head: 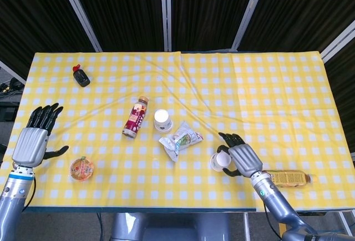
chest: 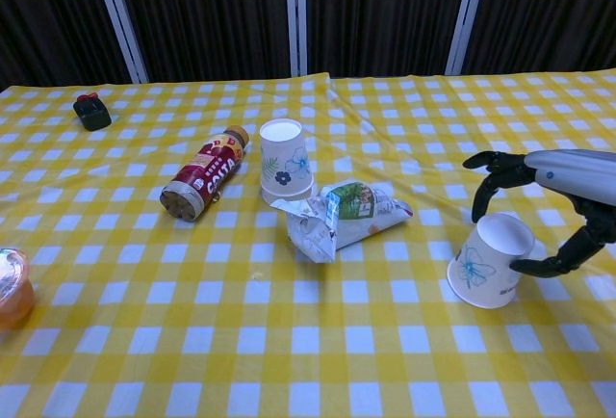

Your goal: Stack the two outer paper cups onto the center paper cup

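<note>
Two white paper cups with a blue flower print are in view. One cup (head: pixel 162 120) (chest: pixel 286 160) stands near the table's middle. The other cup (head: pixel 220 161) (chest: pixel 491 260) stands upside down on the cloth at the front right, its white end facing up. My right hand (head: pixel 241 157) (chest: pixel 563 169) hovers at this cup. Its fingers arch over the far side and its thumb reaches round the near right side. A firm hold does not show. My left hand (head: pixel 34 141) hangs open at the far left edge, holding nothing.
A Costa coffee bottle (head: pixel 136 118) (chest: pixel 204 187) lies left of the centre cup. A crumpled snack packet (head: pixel 180 139) (chest: pixel 345 214) lies between the two cups. There is also a small black bottle (head: pixel 81 76), an orange tub (head: pixel 81 169) and a yellow drink bottle (head: pixel 288 178) beside my right forearm.
</note>
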`<act>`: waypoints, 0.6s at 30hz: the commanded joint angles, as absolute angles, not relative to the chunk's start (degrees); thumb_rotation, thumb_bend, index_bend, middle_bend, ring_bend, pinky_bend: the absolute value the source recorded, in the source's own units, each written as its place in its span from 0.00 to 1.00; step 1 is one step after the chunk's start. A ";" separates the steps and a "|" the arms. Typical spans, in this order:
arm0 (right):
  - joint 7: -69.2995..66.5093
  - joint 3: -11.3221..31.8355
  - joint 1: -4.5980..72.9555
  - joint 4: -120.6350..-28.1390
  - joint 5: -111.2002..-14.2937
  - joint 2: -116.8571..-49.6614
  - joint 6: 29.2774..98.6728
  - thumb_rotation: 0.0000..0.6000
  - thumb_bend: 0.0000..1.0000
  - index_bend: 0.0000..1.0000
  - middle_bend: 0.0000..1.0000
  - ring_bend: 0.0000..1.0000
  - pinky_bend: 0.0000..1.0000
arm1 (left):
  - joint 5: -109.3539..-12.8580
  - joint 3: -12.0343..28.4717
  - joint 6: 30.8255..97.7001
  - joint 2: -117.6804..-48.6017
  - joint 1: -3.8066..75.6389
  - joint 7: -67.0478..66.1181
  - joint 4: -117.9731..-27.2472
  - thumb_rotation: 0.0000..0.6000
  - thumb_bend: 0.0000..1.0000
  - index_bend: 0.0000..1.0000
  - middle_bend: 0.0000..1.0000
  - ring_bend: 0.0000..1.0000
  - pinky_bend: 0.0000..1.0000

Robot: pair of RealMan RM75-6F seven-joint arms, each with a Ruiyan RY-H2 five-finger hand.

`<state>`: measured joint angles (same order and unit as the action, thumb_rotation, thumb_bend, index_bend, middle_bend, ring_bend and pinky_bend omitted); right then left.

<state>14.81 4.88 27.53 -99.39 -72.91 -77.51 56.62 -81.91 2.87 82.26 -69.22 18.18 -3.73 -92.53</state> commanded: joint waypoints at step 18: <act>16.46 10.60 29.87 -103.80 -74.90 -76.10 62.76 1.00 0.22 0.52 0.07 0.00 0.00 | -82.61 4.14 81.37 -69.13 17.31 -3.01 -92.27 1.00 0.06 0.00 0.00 0.00 0.00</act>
